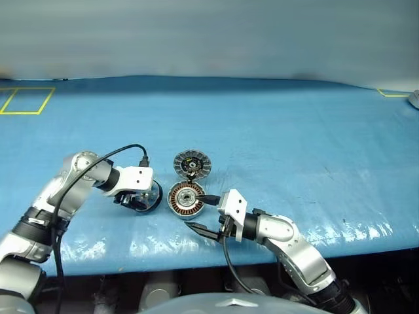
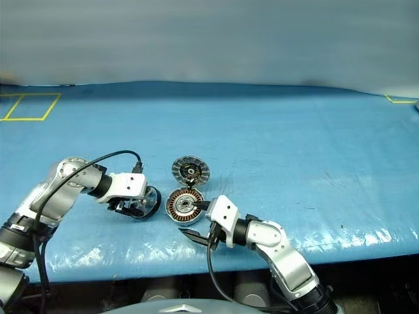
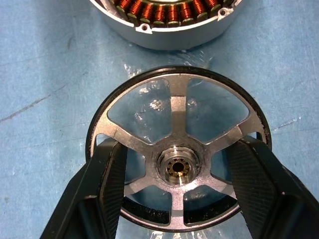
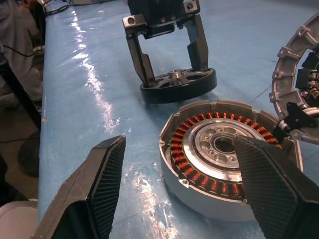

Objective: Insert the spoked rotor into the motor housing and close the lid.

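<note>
Over spoked rotor [image 3: 177, 169], downward-tilted left pincer [image 1: 139, 198]

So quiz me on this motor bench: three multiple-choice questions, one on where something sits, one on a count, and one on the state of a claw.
1. Where is the lid?
A) on top of the motor can
B) just beyond the motor can, farther from the robot
C) under the wheel

2. How many spokes does the wheel have?
A) three
B) six
C) ten

3. How is the right claw?
A) shut on the lid
B) shut on the wheel
C) open

Answers:
1 B: the lid sits on the far side of the motor can, whose copper coils are uncovered.
2 B: six spokes run out from the hub of the wheel.
3 C: the right claw has its fingers spread wide beside the motor can and holds nothing.
</note>
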Motion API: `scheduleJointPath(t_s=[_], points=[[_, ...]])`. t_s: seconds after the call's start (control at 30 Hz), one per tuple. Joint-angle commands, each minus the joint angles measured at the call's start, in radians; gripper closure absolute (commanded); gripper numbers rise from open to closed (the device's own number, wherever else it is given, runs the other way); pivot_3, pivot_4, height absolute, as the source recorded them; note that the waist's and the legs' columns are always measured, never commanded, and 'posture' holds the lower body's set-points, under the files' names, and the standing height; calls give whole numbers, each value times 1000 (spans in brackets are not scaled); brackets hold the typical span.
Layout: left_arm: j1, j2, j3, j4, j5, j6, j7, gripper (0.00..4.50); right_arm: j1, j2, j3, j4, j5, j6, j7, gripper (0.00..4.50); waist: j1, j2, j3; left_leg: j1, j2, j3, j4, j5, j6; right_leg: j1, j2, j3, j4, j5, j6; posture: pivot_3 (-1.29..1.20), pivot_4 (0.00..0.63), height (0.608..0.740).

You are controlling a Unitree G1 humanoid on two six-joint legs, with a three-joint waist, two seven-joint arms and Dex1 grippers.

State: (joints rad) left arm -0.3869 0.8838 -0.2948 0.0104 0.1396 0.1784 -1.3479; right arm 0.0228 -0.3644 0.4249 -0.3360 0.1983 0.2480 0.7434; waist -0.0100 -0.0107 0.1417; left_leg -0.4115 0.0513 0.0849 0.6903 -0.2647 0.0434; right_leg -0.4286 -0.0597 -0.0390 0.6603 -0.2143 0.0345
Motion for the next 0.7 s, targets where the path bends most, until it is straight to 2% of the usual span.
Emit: scheduleJointPath(t_s=[0.03, 0.1, 0.23, 0.33, 0.4, 0.5, 0.7], points=[[40, 7, 50, -58, -39, 31, 39, 1781, -15, -2, -2, -14, 6, -23, 17, 883, 0, 0, 0, 0, 0, 0, 0, 0, 0, 0, 0, 0, 0, 0, 0, 0, 150, 740], [65, -1, 84, -96, -77, 37, 61, 1781, -18, -4, -3, -12, 5, -23, 22, 883, 0, 0, 0, 0, 1, 0, 0, 0, 0, 0, 0, 0, 0, 0, 0, 0, 150, 740], [160, -21, 205, -214, -243, 86, 74, 1781, -17, -1, -13, -17, 9, -22, 18, 883, 0, -1, 1, -1, 1, 0, 0, 0, 0, -1, 0, 0, 0, 0, 0, 0, 150, 740], [234, -63, 316, -299, -403, 175, 108, 1781, -4, 18, -52, -47, 68, -2, 8, 883, 0, -2, 2, -2, 1, 0, 0, 0, 0, -2, -1, -1, -1, 0, -1, 0, 150, 740], [278, -86, 344, -344, -459, 200, 131, 1781, 2, 21, -83, -69, 101, 11, 3, 883, 0, -2, 3, -2, 1, 0, 0, 0, 0, -1, -1, -1, -1, 0, -1, 0, 150, 740], [301, -138, 332, -391, -522, 239, 177, 1781, 10, 1, -119, -106, 139, 46, 4, 883, 4, -2, 3, -1, 1, 0, 0, 0, 0, 0, -1, -2, -1, 0, -1, 0, 150, 740], [225, -232, 212, -313, -489, 257, 250, 1781, 22, -41, -183, -173, 216, 112, 4, 883, 14, -2, 4, 0, 1, 0, 0, 0, 0, 1, -1, -2, -1, 0, 0, 0, 150, 740]])
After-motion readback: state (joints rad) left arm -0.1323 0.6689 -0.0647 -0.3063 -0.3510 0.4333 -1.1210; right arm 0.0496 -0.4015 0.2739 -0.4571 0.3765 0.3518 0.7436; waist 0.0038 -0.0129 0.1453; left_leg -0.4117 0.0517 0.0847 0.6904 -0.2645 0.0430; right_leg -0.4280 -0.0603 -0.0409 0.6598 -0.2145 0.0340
